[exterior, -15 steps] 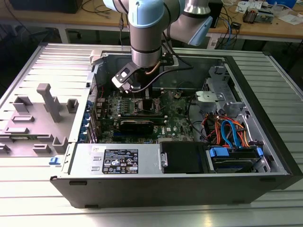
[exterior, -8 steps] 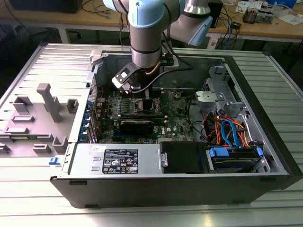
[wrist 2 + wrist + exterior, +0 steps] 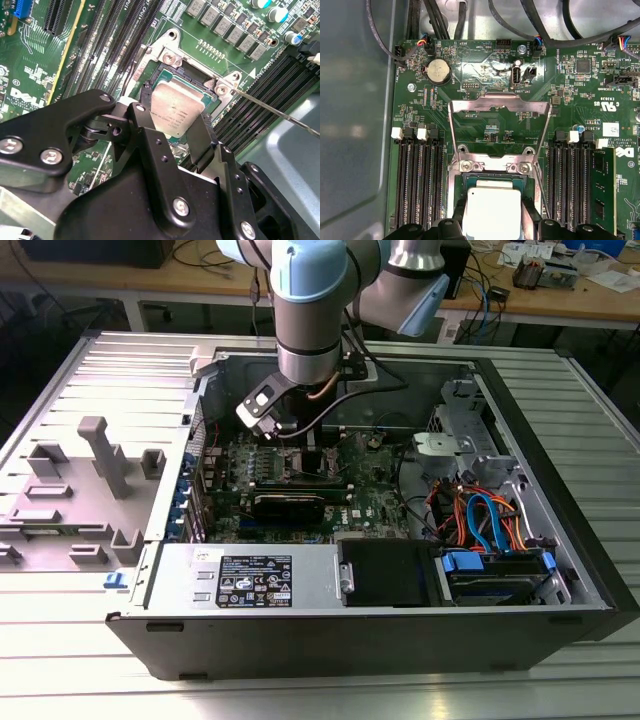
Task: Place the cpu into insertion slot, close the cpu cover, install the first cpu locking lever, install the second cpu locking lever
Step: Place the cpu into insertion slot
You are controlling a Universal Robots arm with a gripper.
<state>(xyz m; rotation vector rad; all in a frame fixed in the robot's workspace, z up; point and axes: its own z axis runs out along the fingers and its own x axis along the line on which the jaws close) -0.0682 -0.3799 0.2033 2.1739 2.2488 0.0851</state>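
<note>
Computer case [image 3: 380, 635] lies open side up, with the insertion slot [image 3: 172, 75] on the motherboard [image 3: 485, 75] inside it. Arm [image 3: 310, 310] reaches down into the case directly above the slot. Memory slots [image 3: 420, 175] flank the slot on two opposite sides, long axes parallel to the slot's side rims. Gripper [image 3: 495, 220] sits over the slot, its two black fingers [image 3: 460, 217] part open at opposite edges of the cpu [image 3: 492, 205], so it is not yet grasping the chip. Cpu cover [image 3: 500, 103] is swung open, thrown back from the slot's hinge edge, on the side away from the gripper; bare board shows through its cut-out middle. Cpu is within the slot's rim, flat, metal top facing up at both wrist cameras; outline square, sides parallel to the slot's rim and to the memory slots' long axis. Cannot tell whether it is fully seated or just above the contacts. Locking lever [image 3: 280, 114], a thin rod, is unlatched and slants away from one corner of the slot.
</note>
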